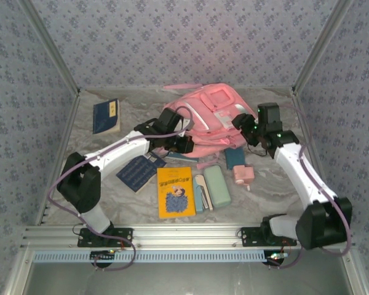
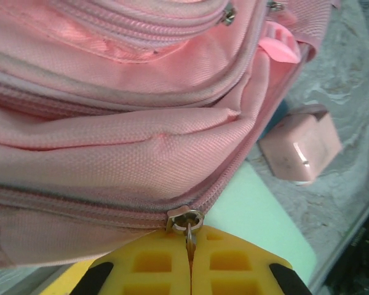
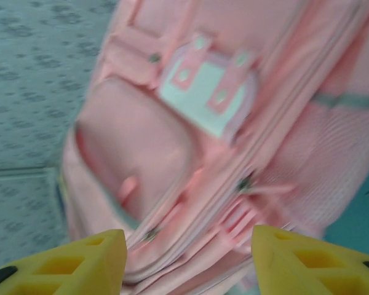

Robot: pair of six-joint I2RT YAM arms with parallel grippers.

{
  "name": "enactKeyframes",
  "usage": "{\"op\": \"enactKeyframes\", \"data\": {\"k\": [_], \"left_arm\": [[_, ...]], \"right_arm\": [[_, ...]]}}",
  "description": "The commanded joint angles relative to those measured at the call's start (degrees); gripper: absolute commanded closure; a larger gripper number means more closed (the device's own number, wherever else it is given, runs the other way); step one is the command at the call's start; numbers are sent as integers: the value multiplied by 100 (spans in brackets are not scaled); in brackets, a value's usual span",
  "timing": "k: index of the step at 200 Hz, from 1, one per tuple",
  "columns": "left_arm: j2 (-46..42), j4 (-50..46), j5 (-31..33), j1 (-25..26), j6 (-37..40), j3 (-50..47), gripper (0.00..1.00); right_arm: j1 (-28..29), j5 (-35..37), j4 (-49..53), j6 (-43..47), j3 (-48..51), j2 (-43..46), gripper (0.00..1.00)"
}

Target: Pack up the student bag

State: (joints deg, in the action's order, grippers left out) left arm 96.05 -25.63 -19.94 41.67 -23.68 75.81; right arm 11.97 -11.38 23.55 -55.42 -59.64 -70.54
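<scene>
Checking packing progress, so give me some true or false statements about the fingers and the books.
1. The left fingers are shut on a zipper pull of the student bag. True.
2. The right fingers clamp the bag. False: they stand apart, holding nothing.
3. The yellow book is inside the bag. False: it lies on the table in front of it.
4. A blue book lies at the table's rear left, apart from the bag. True.

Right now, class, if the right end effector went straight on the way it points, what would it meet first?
The right end effector would probably meet the student bag first: its pink front, near the white patch, lies straight ahead. The blurred picture leaves depth unclear.
</scene>
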Motion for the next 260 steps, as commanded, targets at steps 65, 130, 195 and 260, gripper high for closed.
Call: {"op": "enactKeyframes", "data": {"k": [65, 130, 195, 260], "left_arm": [[-162, 361, -426, 620, -514, 534, 100], [-63, 540, -439, 1013, -680, 601, 100], [80, 724, -625, 1142, -813, 654, 100], [-55, 109, -172, 1111, -295, 648, 100]], "right_arm": [[1199, -116, -998, -2104, 1581, 685, 38], [1266, 274, -2241, -2641, 2278, 752, 35], [1351, 443, -2771, -2470, 2355, 565, 53], [1076, 43, -1852, -1332, 1943, 374, 100]]}}
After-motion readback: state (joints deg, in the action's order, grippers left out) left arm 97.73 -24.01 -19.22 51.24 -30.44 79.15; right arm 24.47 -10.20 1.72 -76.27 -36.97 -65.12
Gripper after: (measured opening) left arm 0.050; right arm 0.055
